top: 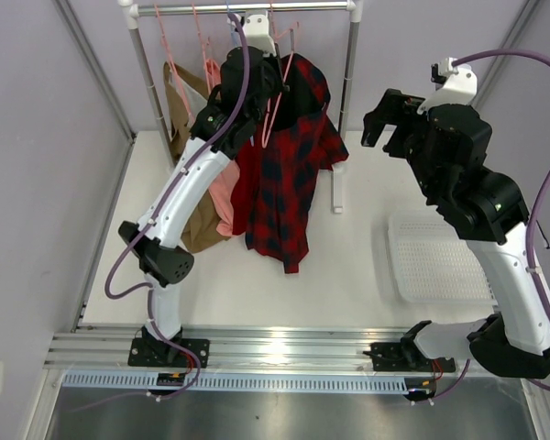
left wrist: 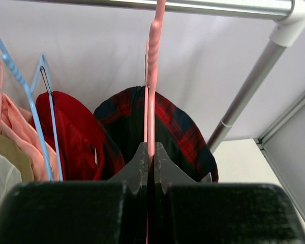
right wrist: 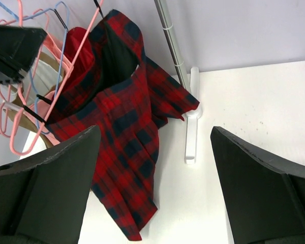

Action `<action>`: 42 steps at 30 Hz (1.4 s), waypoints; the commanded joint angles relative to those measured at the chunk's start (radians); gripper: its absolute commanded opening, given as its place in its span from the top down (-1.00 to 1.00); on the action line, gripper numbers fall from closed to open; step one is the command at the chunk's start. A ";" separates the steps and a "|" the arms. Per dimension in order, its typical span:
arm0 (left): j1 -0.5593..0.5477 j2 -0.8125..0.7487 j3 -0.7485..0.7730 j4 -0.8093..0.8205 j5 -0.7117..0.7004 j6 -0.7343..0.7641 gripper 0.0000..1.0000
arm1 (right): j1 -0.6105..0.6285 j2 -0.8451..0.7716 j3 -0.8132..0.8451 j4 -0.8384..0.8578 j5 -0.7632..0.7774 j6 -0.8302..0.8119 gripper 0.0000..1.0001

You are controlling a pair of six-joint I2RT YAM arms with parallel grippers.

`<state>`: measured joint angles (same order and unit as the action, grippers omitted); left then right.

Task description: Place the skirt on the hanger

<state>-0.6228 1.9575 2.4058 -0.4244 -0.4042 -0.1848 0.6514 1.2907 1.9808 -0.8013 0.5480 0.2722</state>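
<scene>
The left gripper [left wrist: 148,155] is clamped on the neck of the pink hanger [left wrist: 151,76], just below the rail [left wrist: 218,7]. The plaid skirt [right wrist: 119,127] hangs draped from that hanger beside other clothes. The right gripper [right wrist: 155,132] is spread wide, apart from the skirt.

1 rack [top: 183,9], 1 skirt [top: 284,174], 1 red garment [left wrist: 66,137], 1 pink garment [top: 225,206], 1 tan garment [top: 179,119], 1 tray [top: 435,261] at 3 o'clock.

You're in a robot lab test cell: plain grey-lilac panel walls [top: 37,183] in metal framing, a white table [top: 348,275], a slotted aluminium rail [top: 284,348] with both arm bases [top: 168,351] bolted on, exposed purple cabling [top: 513,53], and a small white garment rack [top: 350,82] plus a white plastic tray [top: 435,261] set on the tabletop.
</scene>
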 commanded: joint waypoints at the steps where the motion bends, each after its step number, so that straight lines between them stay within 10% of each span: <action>1: 0.027 0.023 0.107 0.142 0.031 -0.030 1.00 | -0.018 -0.025 -0.026 0.034 -0.036 0.018 -0.89; 26: 0.090 0.069 -0.005 0.114 0.142 -0.105 1.00 | -0.076 -0.068 -0.149 0.073 -0.117 0.035 -0.90; 29: 0.090 0.020 -0.066 0.124 0.146 -0.101 0.70 | -0.078 -0.076 -0.161 0.076 -0.118 0.038 -0.91; 33: 0.089 -0.051 -0.111 0.110 0.160 -0.097 -0.26 | -0.079 -0.087 -0.172 0.065 -0.126 0.035 -0.91; 42: 0.087 -0.310 -0.206 -0.011 0.278 -0.082 -0.93 | -0.088 -0.085 -0.240 -0.030 -0.148 0.053 -0.96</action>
<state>-0.5396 1.8114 2.2200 -0.3962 -0.2020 -0.2779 0.5713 1.2148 1.7779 -0.7906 0.4244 0.3069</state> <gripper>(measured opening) 0.932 0.979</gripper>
